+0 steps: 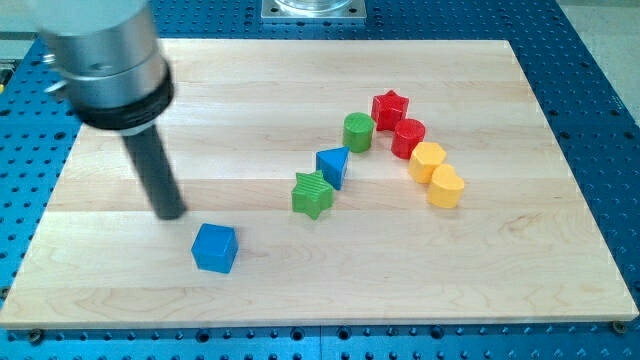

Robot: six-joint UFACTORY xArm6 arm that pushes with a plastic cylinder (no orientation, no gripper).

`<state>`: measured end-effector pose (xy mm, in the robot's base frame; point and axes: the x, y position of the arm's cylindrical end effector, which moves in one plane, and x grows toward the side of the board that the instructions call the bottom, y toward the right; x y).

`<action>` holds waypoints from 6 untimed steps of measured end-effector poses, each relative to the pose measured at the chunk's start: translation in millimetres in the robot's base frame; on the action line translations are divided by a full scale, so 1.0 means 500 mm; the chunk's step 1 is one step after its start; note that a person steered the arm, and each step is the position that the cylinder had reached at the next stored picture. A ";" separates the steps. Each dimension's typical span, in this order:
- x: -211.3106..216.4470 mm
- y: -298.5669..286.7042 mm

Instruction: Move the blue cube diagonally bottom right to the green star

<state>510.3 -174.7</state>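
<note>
One push is needed: my tip [172,213], fingerless so nothing's held, sits at 10 o'clock of the blue cube [215,248]; it should be steered below-right of the green star [313,195]

Our arm's grey housing [100,60] ran off the view's top and was blurred. The red cylinder [408,137] covered part of the red star [389,106] behind it — likewise the yellow blocks [437,173] overlapped, so their shapes stayed unclear to us.
</note>
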 end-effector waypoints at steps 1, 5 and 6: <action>0.053 0.009; 0.097 0.352; 0.097 0.361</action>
